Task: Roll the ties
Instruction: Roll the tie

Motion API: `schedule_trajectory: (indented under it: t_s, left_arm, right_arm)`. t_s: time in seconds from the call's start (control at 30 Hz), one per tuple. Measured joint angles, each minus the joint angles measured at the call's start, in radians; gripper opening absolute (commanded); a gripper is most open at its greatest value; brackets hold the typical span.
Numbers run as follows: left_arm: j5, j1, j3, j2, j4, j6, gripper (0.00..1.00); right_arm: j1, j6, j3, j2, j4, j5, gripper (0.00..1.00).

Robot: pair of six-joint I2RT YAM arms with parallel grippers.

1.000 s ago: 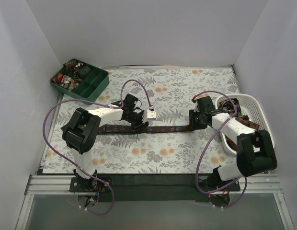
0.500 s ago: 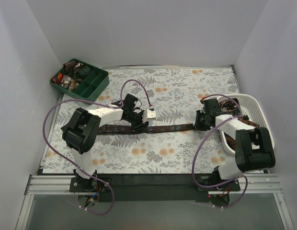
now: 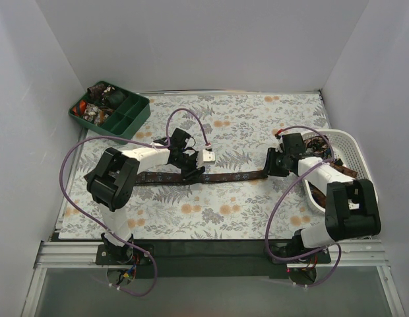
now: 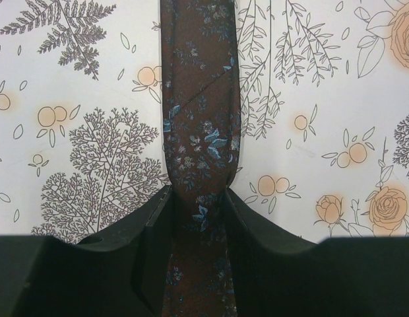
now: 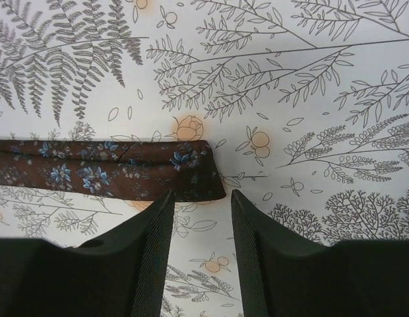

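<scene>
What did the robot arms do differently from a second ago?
The right fingers shifted a little toward the white basket, then partway back. They now stand open at the folded end of the brown tie, not gripping it. The left fingers stayed clamped on the tie, which still lies stretched out. The green tray did not move.

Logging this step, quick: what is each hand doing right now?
Left hand: closed on the brown tie.
Right hand: open, holding nothing; the tie's end lies just ahead of it.
</scene>
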State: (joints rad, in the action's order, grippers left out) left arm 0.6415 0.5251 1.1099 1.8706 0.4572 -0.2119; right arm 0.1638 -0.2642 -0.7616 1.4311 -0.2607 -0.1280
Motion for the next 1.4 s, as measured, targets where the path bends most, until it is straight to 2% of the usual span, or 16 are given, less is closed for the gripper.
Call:
schedule_trajectory:
  t_s: [0.1,0.67,0.77,0.8,0.87,0.9,0.97,1.23,1.27,1.37,1.4]
  left_arm:
    - [0.001,0.000,0.004,0.003,0.005,0.002,0.34]
    - [0.013,-0.005,-0.003,0.002,-0.005,0.007,0.33]
    - [0.013,-0.005,-0.003,0.002,-0.005,0.007,0.34]
    - [0.013,-0.005,-0.003,0.002,-0.005,0.007,0.34]
    - [0.013,-0.005,-0.003,0.002,-0.005,0.008,0.34]
    - [0.013,-0.005,-0.003,0.001,-0.005,0.008,0.34]
    - [0.012,-0.005,-0.003,0.000,-0.005,0.011,0.35]
    - [-0.072,0.005,-0.022,-0.048,0.022,0.079,0.50]
    - [-0.100,0.005,-0.025,-0.061,0.030,0.094,0.57]
    - [-0.157,0.005,-0.042,-0.101,0.040,0.145,0.64]
    - [-0.171,0.008,-0.052,-0.124,0.031,0.163,0.68]
  right_arm:
    - [0.000,0.002,0.000,0.035,0.003,-0.006,0.35]
    - [0.000,0.023,-0.018,0.103,0.063,-0.047,0.37]
    - [0.000,0.033,-0.031,0.121,0.078,-0.055,0.31]
    - [0.000,0.036,-0.033,0.127,0.080,-0.055,0.20]
    - [0.000,0.042,-0.034,0.143,0.088,-0.055,0.11]
    - [-0.001,0.040,-0.034,0.146,0.091,-0.055,0.02]
    - [-0.001,0.039,-0.034,0.148,0.096,-0.055,0.01]
    - [-0.001,0.010,-0.047,0.148,0.055,-0.049,0.01]
    - [0.000,0.004,-0.052,0.148,0.036,-0.047,0.01]
    - [0.001,-0.014,-0.067,0.148,-0.018,-0.042,0.01]
    - [0.002,-0.021,-0.071,0.148,-0.036,-0.038,0.09]
